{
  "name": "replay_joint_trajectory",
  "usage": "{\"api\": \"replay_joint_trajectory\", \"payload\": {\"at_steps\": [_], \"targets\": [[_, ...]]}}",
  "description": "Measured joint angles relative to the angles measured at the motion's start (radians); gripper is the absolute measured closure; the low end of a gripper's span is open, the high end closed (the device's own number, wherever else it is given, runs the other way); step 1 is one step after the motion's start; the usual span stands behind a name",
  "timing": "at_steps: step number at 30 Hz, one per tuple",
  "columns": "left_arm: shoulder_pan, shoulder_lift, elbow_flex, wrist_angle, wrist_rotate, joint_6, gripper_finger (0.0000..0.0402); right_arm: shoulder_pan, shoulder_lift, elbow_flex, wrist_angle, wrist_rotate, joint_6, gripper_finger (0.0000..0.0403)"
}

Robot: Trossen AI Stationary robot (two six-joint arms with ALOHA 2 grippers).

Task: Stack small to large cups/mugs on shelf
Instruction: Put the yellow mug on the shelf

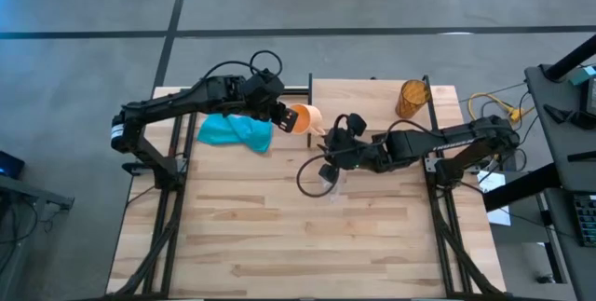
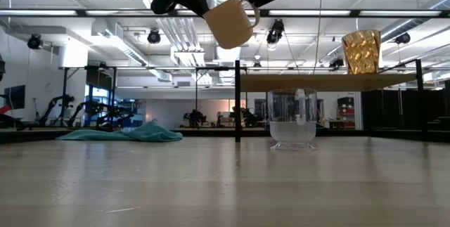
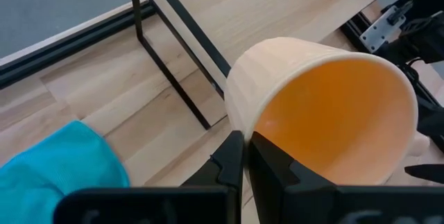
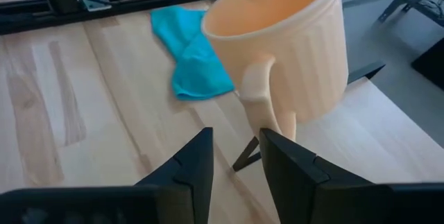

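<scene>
The orange mug hangs tilted in the air by the shelf's left end, with my left gripper shut on its rim. My right gripper is open, its fingertips right at the mug's handle. The small clear glass cup stands upright on its base on the tabletop in front of the shelf. The brown cup stands upright on the shelf, toward its right end. My left gripper holds the mug's rim with one finger inside the mug and one outside, slanting down from the table's left. The mug is lifted clear and tilted, its mouth turned toward the gripper. My right gripper is at the handle's lower end; whether it touches, I cannot tell.
A teal cloth lies crumpled on the tabletop left of the shelf. The shelf's black posts stand close under the mug. The near half of the tabletop is bare wood.
</scene>
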Motion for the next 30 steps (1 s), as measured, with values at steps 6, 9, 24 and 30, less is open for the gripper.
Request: {"api": "replay_joint_trajectory", "payload": {"at_steps": [6, 9, 24, 30], "targets": [[0.008, 0.0, 0.0, -0.002, 0.006, 0.005, 0.0401, 0.001, 0.0, 0.0, 0.001, 0.004, 0.0, 0.0289], [0.013, 0.0, 0.001, -0.016, 0.011, 0.008, 0.0401, 0.001, 0.0, 0.0, -0.006, 0.009, 0.0, 0.0289], [0.028, 0.0, 0.005, 0.012, 0.017, 0.023, 0.0401, 0.005, 0.0, 0.0, -0.015, 0.055, 0.003, 0.0289], [0.029, 0.0, 0.006, 0.043, 0.028, 0.025, 0.0401, 0.005, 0.0, 0.0, -0.015, 0.057, -0.008, 0.0289]]}}
